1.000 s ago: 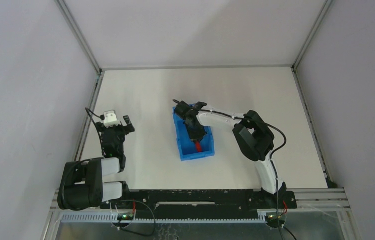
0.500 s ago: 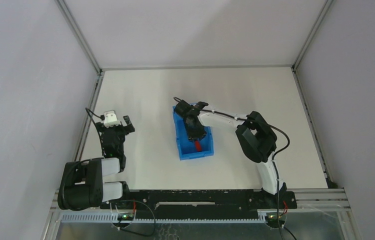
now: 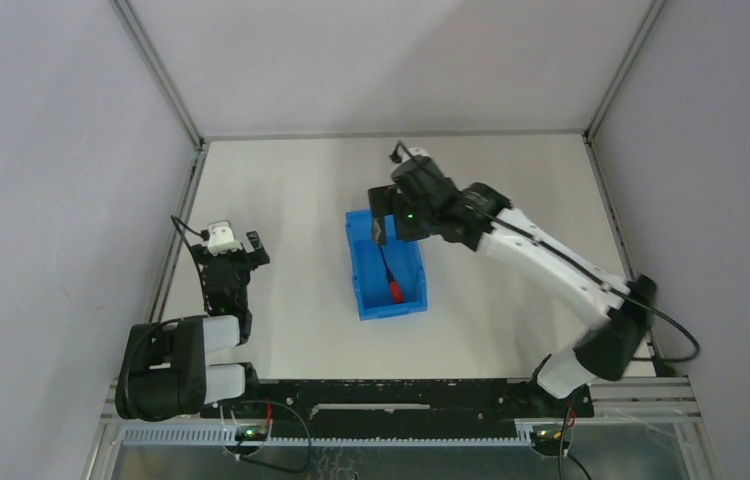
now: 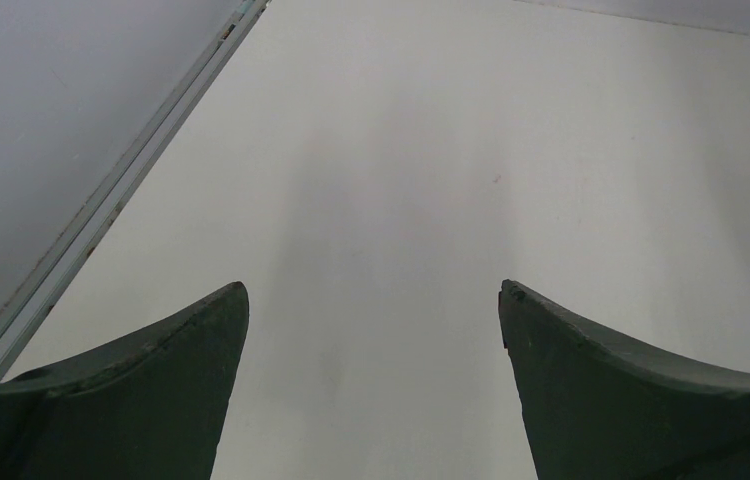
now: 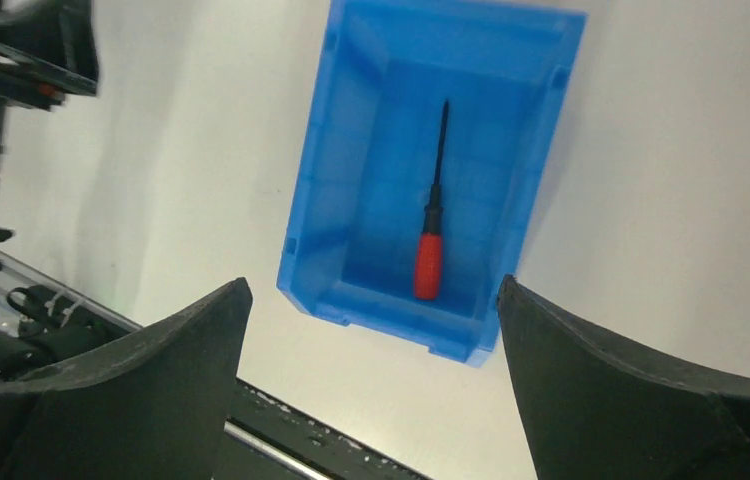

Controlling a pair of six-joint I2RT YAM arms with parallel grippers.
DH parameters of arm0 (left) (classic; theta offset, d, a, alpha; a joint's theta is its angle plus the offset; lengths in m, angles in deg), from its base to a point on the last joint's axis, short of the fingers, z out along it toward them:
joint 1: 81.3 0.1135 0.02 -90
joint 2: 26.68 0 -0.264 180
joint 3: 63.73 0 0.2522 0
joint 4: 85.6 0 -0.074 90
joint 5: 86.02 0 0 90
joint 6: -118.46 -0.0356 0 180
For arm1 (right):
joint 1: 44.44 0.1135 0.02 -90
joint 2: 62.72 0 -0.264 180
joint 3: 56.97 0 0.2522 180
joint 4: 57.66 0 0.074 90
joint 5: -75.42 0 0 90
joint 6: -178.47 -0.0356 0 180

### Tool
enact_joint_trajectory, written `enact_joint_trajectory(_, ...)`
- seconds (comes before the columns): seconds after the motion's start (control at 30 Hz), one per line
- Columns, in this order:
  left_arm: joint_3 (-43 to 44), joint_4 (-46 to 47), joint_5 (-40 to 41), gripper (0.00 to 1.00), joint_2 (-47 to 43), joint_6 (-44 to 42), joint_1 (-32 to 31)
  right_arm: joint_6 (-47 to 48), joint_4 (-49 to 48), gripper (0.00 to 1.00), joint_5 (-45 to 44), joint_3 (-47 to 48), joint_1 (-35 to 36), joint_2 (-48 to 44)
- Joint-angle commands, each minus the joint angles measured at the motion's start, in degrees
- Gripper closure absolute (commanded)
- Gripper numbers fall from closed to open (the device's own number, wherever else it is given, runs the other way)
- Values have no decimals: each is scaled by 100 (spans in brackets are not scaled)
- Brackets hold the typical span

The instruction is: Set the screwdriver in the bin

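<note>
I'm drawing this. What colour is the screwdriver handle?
The screwdriver has a red handle; right wrist view best.

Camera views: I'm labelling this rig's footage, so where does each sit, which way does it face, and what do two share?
Top external: above and behind the arm bases, facing down at the table; left gripper and right gripper show.
Left wrist: on the left arm, facing out over the table; its spread fingers show.
Right wrist: on the right arm, facing down at the bin holding the screwdriver; its spread fingers show.
Shared: top external and right wrist both see bin and screwdriver.
</note>
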Motion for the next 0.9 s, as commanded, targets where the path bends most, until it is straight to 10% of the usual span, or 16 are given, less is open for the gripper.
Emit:
enact_joint_trajectory(0.0, 245, 197, 51, 0, -90, -87, -15, 610, -654, 0, -240, -648, -210, -1210)
enact_joint_trajectory(0.5, 244, 198, 50, 0, -90, -88, -12, 461, -3612, 0, -468, -6123, -2319, -5288)
enact_joint_trajectory(0.87, 245, 197, 53, 0, -95, -82, -16, -38, -4173, 0, -330, -7508, -2617, -5851)
